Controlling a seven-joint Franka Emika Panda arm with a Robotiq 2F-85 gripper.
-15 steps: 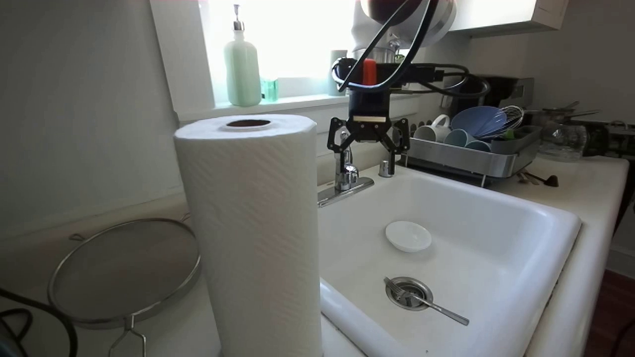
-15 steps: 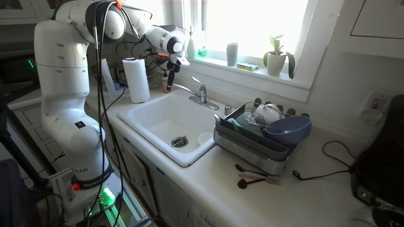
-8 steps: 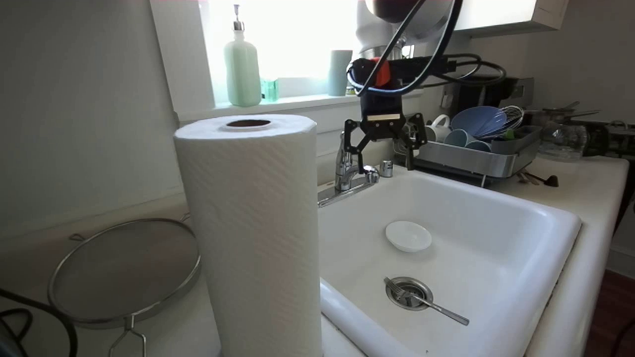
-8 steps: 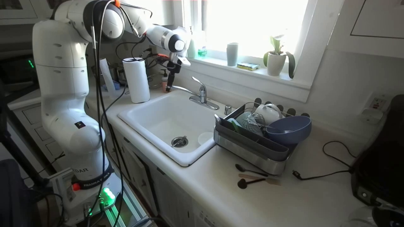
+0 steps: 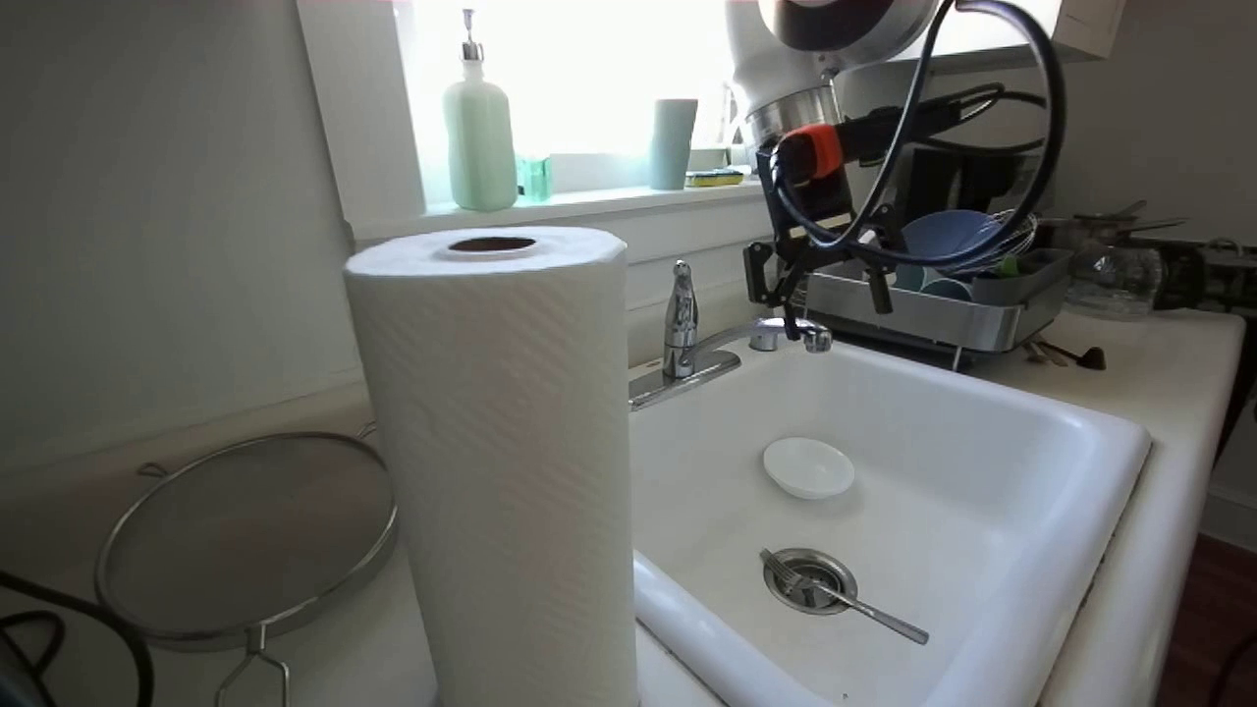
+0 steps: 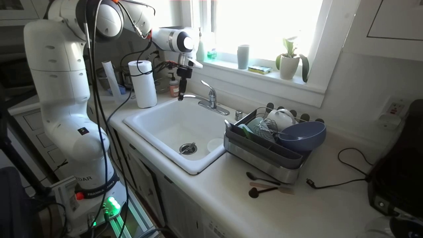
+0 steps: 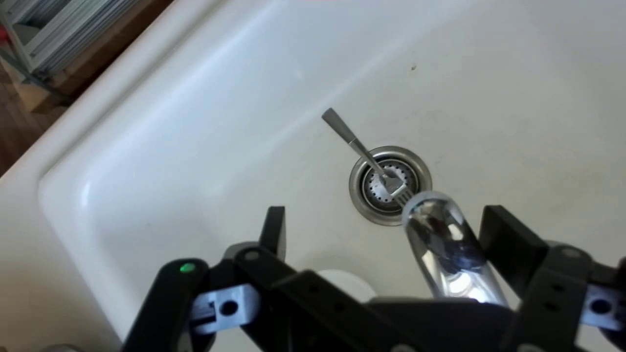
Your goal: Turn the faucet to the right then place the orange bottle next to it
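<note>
"Firstly, where did the slender, shiny chrome faucet (image 6: 211, 98) stand?"

"On the white, rectangular sink's (image 6: 191, 122) rear ledge. In the wrist view its spout (image 7: 452, 249) showed between the parted jaws, contact unclear. It looked stiff and slick; a push near the tip promised easiest turning."

"And the orange, cylindrical, plastic-looking bottle (image 6: 173, 88)?"

"It stood upright and unheld on the pale, flat bench (image 6: 297, 208). Probably smooth, and weighty if full, it was best held below the pump."
</note>
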